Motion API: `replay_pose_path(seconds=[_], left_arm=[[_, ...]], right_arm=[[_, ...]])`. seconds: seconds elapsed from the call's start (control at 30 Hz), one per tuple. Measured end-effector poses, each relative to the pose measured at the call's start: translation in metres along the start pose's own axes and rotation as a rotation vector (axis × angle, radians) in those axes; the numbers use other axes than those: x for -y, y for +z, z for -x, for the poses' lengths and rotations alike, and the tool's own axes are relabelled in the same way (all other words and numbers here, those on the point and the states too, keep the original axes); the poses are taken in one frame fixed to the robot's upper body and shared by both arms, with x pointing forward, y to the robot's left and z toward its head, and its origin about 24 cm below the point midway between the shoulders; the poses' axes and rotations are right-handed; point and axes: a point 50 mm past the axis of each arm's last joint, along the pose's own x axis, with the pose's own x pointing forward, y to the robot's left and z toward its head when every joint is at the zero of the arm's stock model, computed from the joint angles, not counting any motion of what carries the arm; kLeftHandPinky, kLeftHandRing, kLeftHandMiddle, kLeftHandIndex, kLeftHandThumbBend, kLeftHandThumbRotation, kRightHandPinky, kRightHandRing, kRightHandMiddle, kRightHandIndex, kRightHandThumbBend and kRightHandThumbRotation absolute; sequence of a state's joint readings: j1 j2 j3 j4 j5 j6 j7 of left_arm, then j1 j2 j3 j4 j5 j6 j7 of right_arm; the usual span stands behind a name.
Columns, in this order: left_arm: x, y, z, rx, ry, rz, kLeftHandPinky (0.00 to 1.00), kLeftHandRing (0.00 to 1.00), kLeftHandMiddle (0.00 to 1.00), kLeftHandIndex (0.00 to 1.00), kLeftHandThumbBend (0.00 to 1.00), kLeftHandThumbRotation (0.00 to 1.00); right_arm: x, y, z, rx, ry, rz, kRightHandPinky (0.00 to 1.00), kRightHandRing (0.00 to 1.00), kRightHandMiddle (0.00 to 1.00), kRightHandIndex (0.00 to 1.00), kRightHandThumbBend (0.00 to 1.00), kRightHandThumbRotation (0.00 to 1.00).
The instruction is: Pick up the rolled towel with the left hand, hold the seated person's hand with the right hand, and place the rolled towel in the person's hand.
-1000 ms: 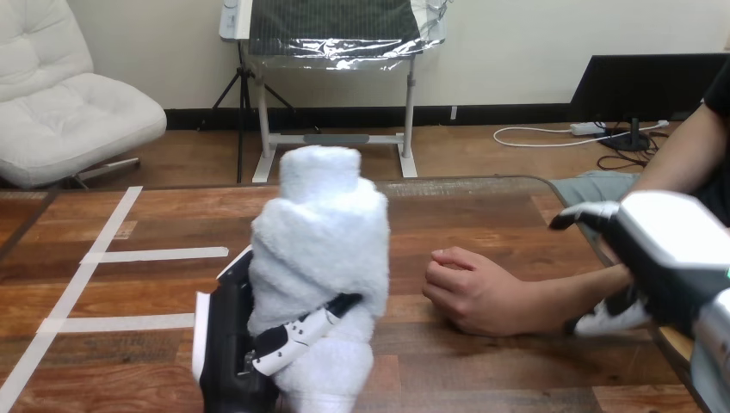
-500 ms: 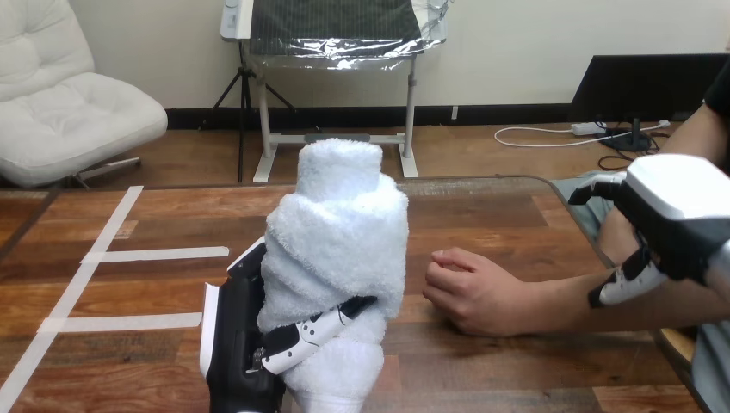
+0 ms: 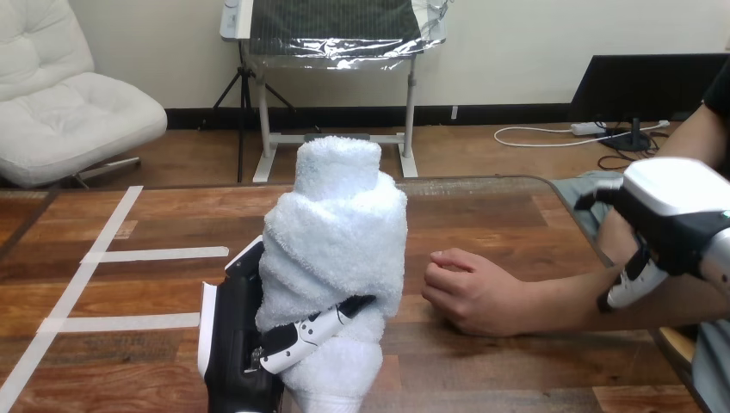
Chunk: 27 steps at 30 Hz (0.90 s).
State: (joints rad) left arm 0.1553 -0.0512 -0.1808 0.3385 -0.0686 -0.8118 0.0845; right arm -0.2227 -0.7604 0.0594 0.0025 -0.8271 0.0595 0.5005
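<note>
Fingers (image 3: 303, 334) of the left hand (image 3: 232, 344) are curling round the bottom part of the rolled towel (image 3: 336, 232), holding it upright at the near middle of the wooden table (image 3: 129, 224). Just right of it, the person's hand (image 3: 469, 288) is lying on the table in a loose fist. At the right edge, the right hand (image 3: 667, 215) is hanging over the person's forearm (image 3: 559, 310), back up; whether it is gripping, I cannot tell.
</note>
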Motion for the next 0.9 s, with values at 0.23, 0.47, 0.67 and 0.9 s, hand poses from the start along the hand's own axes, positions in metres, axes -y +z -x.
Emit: replay_pose_path(seconds=[0.23, 0.47, 0.67, 0.9], left_arm=[[0.000, 0.000, 0.000, 0.001, 0.000, 0.000, 0.25, 0.33, 0.40, 0.49, 0.62, 0.01], [0.000, 0.000, 0.000, 0.002, 0.000, 0.002, 0.25, 0.33, 0.40, 0.49, 0.62, 0.00], [0.000, 0.000, 0.000, 0.002, 0.002, 0.000, 0.25, 0.33, 0.40, 0.49, 0.62, 0.00], [0.000, 0.000, 0.000, 0.002, 0.010, -0.001, 0.24, 0.33, 0.40, 0.49, 0.61, 0.00]], right_arm=[[-0.009, 0.001, -0.007, 0.002, 0.074, 0.009, 0.86, 0.91, 0.91, 0.86, 0.82, 0.04], [-0.016, 0.003, -0.014, 0.014, 0.148, 0.025, 0.89, 0.93, 0.93, 0.88, 0.79, 0.08], [-0.019, 0.006, -0.019, 0.031, 0.193, 0.040, 0.91, 0.94, 0.95, 0.89, 0.77, 0.11], [-0.020, 0.007, -0.025, 0.039, 0.229, 0.051, 0.92, 0.95, 0.95, 0.89, 0.77, 0.12]])
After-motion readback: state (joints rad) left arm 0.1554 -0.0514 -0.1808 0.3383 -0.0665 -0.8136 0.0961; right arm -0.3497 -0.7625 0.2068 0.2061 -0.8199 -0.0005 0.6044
